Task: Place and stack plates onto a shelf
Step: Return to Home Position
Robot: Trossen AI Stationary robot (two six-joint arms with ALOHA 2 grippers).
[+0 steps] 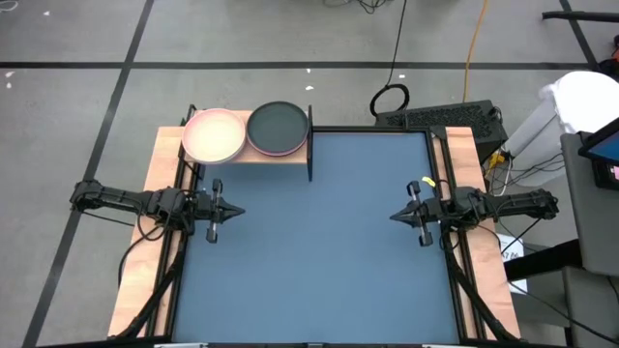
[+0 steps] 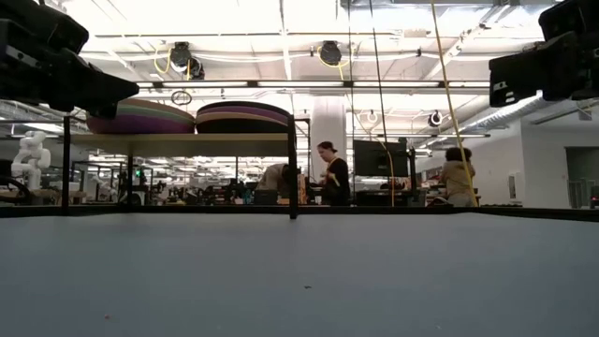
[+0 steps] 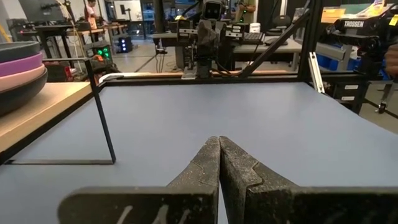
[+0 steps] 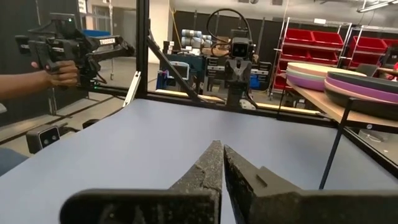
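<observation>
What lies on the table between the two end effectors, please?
Nothing; the high view shows bare tabletop between the left end effector and the right end effector.

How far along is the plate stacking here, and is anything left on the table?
Done: the shelf holds two stacks, one topped by a pink plate, the other by a black plate. In hand: nothing; the left gripper and right gripper are shut and empty at opposite table sides. Left: no plate shows on the tabletop, so apparently only parking the arms.
</observation>
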